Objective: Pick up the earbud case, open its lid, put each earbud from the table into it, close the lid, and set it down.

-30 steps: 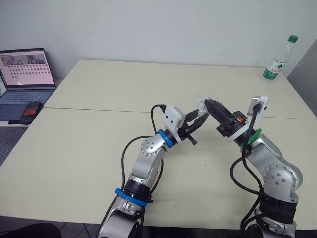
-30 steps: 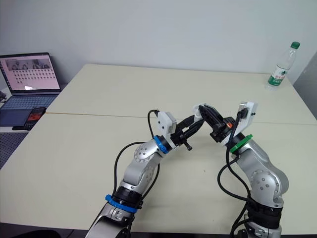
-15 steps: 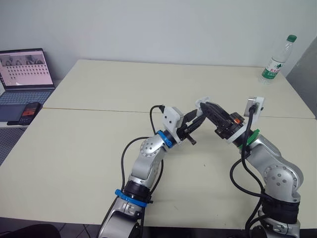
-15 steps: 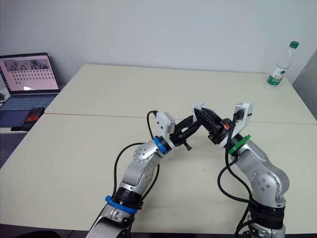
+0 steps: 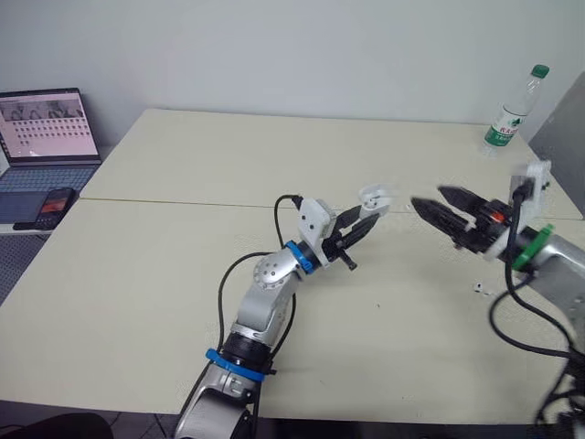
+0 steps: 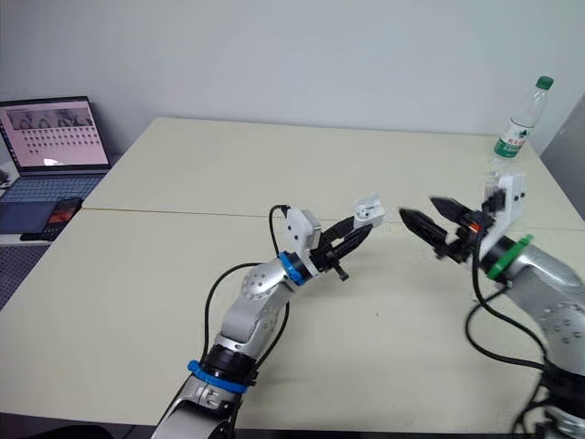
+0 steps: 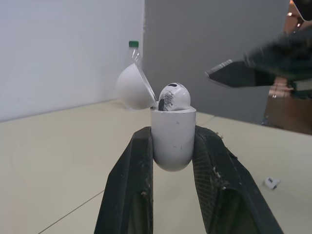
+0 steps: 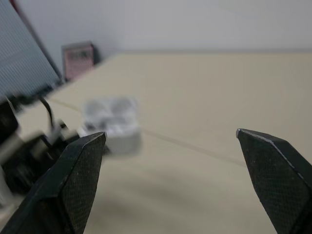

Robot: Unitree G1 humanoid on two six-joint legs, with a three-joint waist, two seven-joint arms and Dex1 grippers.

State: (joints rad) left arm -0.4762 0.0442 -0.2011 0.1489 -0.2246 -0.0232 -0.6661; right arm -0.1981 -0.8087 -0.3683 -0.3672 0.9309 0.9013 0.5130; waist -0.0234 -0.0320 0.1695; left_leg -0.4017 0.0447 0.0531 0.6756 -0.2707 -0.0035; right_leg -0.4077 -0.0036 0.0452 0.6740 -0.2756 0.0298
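My left gripper (image 5: 365,218) is shut on the white earbud case (image 7: 173,139) and holds it above the table's middle. The case's lid (image 7: 133,87) stands open, and one earbud (image 7: 174,96) sticks out of the top. To the right of the case my right gripper (image 5: 428,198) hangs open with nothing between its fingers, a short gap away. From the right wrist the case (image 8: 115,125) shows blurred between the spread fingers (image 8: 75,178). A second small white earbud (image 5: 477,288) lies on the table under the right arm.
A plastic water bottle (image 5: 512,110) stands at the table's far right corner. An open laptop (image 5: 46,128) and a phone (image 5: 53,208) sit on a side surface at the far left. A seam (image 5: 183,203) runs across the beige table.
My right gripper has opened and drawn back to the right, away from the case. An earbud now sits in the open case. The left arm holds nearly still.
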